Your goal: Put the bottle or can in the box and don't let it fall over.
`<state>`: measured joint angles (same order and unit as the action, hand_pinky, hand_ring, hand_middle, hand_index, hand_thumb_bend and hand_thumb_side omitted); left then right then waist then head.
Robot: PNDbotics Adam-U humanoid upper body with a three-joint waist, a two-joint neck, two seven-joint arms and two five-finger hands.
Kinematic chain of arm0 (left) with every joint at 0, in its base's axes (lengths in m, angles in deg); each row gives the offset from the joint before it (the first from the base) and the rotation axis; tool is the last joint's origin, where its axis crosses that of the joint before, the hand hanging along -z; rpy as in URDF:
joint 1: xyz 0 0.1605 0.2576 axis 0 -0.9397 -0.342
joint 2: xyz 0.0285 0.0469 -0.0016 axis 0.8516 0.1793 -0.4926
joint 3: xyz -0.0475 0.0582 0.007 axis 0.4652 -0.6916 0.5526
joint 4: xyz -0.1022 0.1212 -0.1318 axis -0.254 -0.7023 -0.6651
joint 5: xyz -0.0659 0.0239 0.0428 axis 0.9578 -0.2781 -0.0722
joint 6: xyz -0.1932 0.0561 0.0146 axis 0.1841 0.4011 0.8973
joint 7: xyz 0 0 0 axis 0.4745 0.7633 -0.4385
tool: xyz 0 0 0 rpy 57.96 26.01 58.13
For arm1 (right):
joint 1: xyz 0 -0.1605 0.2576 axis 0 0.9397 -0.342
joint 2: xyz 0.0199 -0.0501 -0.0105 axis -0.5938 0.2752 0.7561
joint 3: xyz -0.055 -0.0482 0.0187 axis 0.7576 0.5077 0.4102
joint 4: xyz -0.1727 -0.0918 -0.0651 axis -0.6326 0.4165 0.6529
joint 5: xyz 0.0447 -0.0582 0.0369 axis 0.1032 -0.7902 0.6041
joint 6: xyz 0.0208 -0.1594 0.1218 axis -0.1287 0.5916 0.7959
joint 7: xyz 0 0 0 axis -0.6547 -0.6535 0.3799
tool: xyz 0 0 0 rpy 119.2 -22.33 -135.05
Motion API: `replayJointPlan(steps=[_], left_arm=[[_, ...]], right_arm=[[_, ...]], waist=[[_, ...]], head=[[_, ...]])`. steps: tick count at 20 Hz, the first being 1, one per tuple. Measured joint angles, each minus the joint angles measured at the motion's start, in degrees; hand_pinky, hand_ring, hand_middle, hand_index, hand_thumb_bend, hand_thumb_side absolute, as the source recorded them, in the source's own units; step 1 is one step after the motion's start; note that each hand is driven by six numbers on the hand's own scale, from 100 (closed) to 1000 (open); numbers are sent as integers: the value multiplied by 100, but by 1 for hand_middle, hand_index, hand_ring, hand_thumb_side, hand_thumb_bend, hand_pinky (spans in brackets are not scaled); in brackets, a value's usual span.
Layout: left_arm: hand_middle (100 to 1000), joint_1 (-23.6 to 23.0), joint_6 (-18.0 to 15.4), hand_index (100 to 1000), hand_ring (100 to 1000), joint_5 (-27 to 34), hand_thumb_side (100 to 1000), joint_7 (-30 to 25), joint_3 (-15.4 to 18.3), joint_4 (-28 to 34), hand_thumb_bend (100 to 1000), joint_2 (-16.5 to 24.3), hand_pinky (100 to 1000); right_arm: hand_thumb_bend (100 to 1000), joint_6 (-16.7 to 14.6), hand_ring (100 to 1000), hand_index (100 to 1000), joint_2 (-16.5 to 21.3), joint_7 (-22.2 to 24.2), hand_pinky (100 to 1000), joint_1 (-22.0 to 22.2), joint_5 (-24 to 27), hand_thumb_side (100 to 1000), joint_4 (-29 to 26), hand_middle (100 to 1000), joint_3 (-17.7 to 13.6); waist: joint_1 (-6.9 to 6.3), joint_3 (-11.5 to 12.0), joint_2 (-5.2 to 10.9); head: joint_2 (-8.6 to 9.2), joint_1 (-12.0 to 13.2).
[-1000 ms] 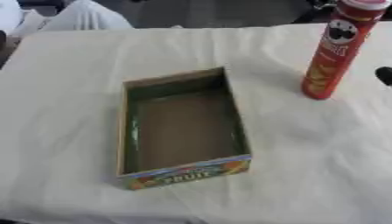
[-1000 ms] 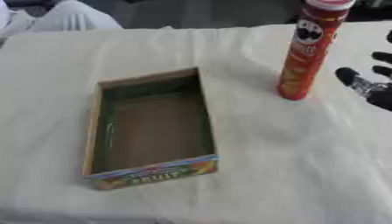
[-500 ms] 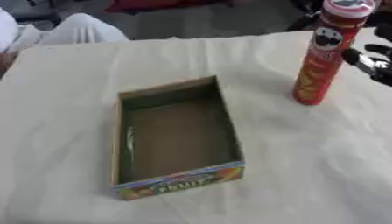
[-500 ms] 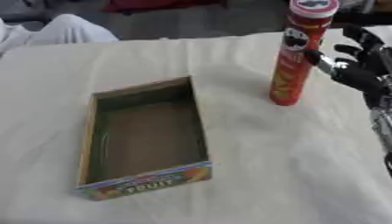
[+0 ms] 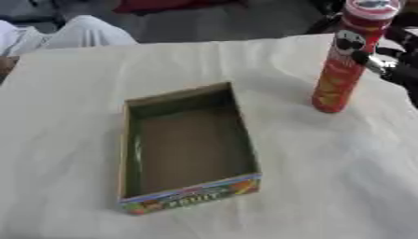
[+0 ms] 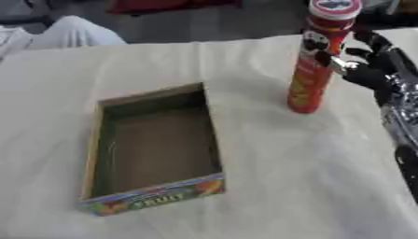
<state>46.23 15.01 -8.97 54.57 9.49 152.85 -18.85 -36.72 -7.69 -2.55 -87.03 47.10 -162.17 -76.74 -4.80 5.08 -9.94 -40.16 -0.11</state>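
The right hand (image 6: 369, 70) reached in from the right edge of the counter (image 6: 269, 186), black with silver joints, its forearm running down along that edge in the right eye view. Its fingers (image 6: 333, 59) were spread and only slightly bent, the nearest tip lying against or just beside the right side of the chips can (image 6: 314, 60), about halfway up the tube. Nothing was curled round the can, so the hand was released rather than grasping; whether the fingertip truly touched the tube could not be told.

The chips can stood upright on the counter near its far right corner, a tall red tube with a pale lid on top and a face logo printed just under the lid. Its base rested flat on the cloth and it cast a soft shadow towards the left.

The box (image 5: 187, 148) lay well apart from the can, to its left and nearer, roughly at the middle of the counter. It was a shallow open cardboard tray, long side running from far to near, turned slightly askew, with a dark inner floor and nothing inside. Its near end wall carried a colourful printed label with fruit pictures and lettering that read "FRUIT".

A cream cloth covered the counter, lightly wrinkled around the box. The left hand showed in neither view.
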Motion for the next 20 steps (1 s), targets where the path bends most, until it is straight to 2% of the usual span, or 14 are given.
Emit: replayJointPlan(steps=[9,20], left_arm=[[616,1,-8,743,745,29,235,-8,0,-4,742,-33,678],[615,19,-26,742,744,39,239,-27,2,-33,741,-50,678]], right_arm=[[641,-29,909,930,-111,37,878,-248,-15,289,329,975,26],[636,-113,901,925,-210,68,875,-541,-15,290,622,966,27]], waist=[[-30,49,-46],[-70,149,-175]], head=[[-1,73],[-20,65]])
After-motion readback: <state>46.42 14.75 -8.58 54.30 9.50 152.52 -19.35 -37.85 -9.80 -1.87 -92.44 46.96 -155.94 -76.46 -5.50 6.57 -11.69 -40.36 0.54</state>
